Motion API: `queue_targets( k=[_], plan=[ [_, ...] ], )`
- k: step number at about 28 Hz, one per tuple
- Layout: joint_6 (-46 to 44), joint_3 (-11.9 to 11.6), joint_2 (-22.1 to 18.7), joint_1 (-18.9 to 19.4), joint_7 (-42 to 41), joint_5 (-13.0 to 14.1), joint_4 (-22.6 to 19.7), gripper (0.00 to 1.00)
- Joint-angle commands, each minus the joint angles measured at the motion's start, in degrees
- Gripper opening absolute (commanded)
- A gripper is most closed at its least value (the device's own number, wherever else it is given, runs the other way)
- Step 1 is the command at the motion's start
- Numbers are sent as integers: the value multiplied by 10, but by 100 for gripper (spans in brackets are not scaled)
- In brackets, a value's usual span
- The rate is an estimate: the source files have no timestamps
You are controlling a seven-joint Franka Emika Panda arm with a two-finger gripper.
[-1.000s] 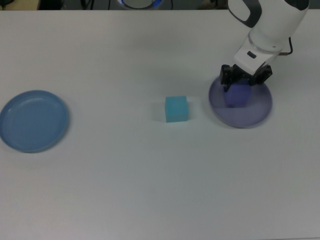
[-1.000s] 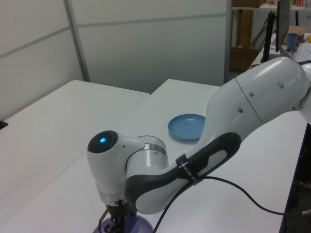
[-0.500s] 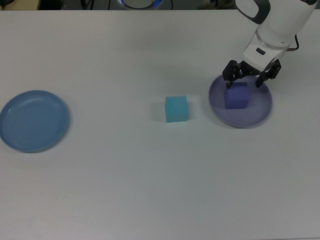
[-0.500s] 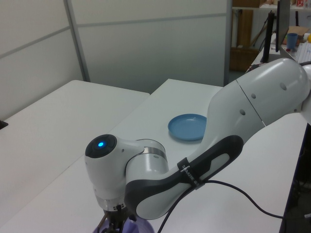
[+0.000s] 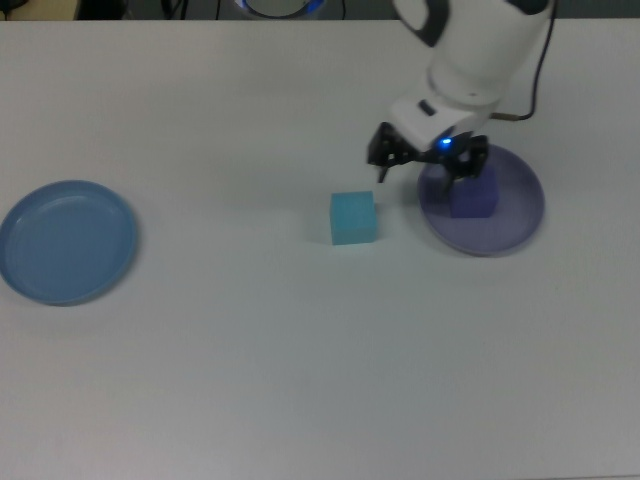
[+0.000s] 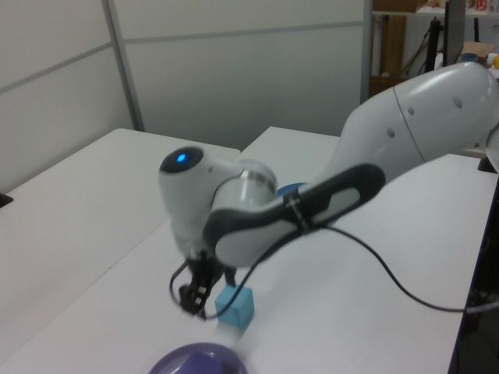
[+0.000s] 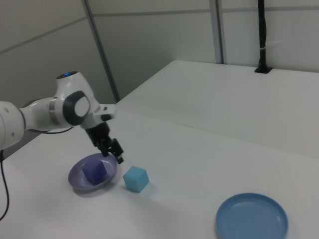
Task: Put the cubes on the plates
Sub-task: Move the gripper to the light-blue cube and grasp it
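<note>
White bench (image 5: 300, 380), near stretch bare in the top view. Item: light blue plate (image 5: 67, 241), nothing on it, close to the bench's left edge in the top view, well apart from everything else. Item: turquoise cube (image 5: 353, 218), sitting directly on the bench near its middle, on no plate, faces roughly square to the bench edges. Item: lavender plate (image 5: 484, 205), toward the bench's right edge in the top view, just beside the turquoise cube but not touching it. Item: purple-blue cube (image 5: 473, 196), resting inside the lavender plate, partly overlapped by the arm in the top view and plainly seated on the plate in the right view (image 7: 93, 170). Item: end effector (image 5: 427, 165), fingers spread apart and holding nothing, hanging above the bench between the turquoise cube and the lavender plate, over the plate's rim on the side facing the cube. Key relation: the turquoise cube lies toward the top view's left of the end effector and slightly nearer the front edge, close by and lower; the cube has no long axis, so either pair of opposite faces would likely serve for a grasp. Judged status: one cube placed, one outstanding; the light blue plate, far across the bench toward the left edge in the top view, is the likely destination.
</note>
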Motion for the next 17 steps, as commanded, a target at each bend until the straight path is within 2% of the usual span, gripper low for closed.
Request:
queue_targets(
  k=[1,8,17],
  plan=[
    [-8,1,-11,-25,-67,14,-26,100],
    [-1,0,25,-44,-107,12,-27,100],
    [0,0,28,-79,-132,13,-28,100]
  ],
)
